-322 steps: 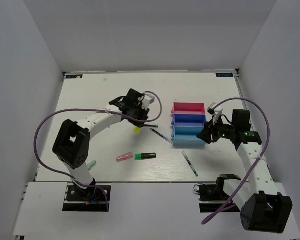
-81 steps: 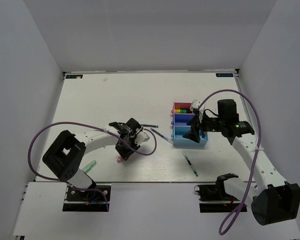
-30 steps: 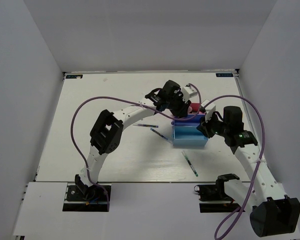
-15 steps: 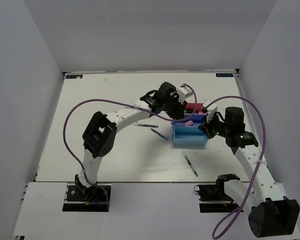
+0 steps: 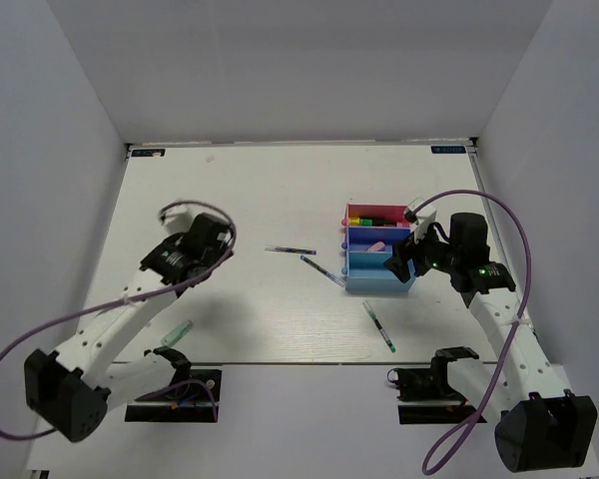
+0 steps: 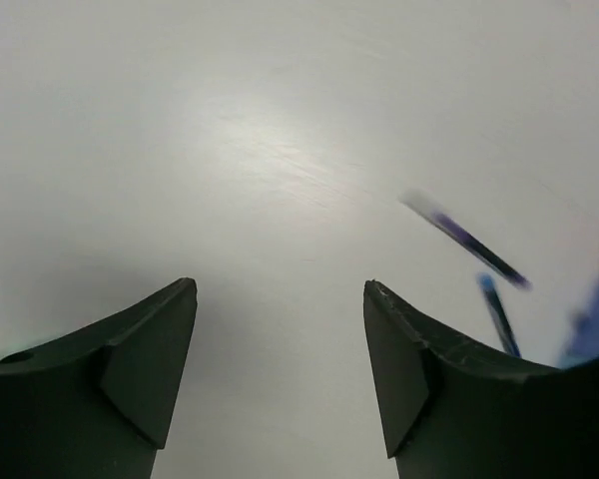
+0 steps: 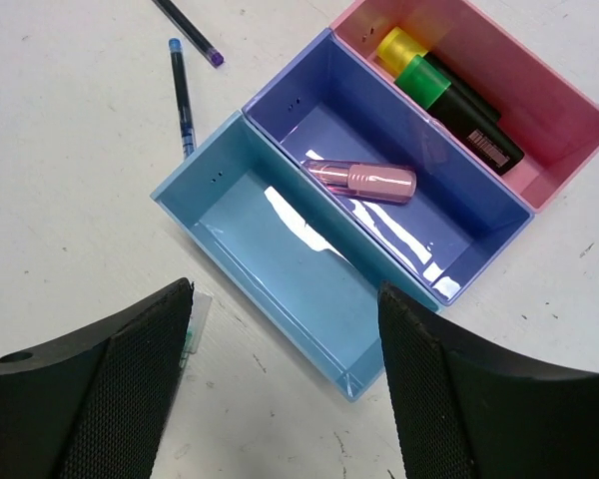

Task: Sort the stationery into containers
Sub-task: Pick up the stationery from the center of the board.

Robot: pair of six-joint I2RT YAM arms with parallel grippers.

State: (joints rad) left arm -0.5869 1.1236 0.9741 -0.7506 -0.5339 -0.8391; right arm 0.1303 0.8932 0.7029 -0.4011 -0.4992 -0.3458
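The containers (image 5: 378,271) are three joined trays right of centre: pink (image 7: 539,150), purple-blue (image 7: 309,110) and light blue (image 7: 250,235). A pink highlighter (image 7: 363,180) lies in the purple-blue tray. A yellow highlighter (image 7: 401,46) and a black one with a green cap (image 7: 459,105) lie in the pink tray. The light blue tray holds nothing. Thin pens (image 5: 290,249) (image 5: 322,269) (image 5: 379,326) lie on the table, and a pale green highlighter (image 5: 180,329) lies at the front left. My right gripper (image 7: 285,284) hangs open over the light blue tray's near end. My left gripper (image 6: 280,284) is open over bare table.
White walls enclose the white table (image 5: 230,190) on three sides. One green-ended pen (image 7: 197,319) lies partly under my right gripper's left finger. Two blue pens (image 7: 183,95) (image 7: 190,28) lie just beyond the trays in the right wrist view.
The left arm has swung away from the trays to the left side of the table and opened. The pink highlighter now lies in the purple-blue tray. The right gripper has opened.
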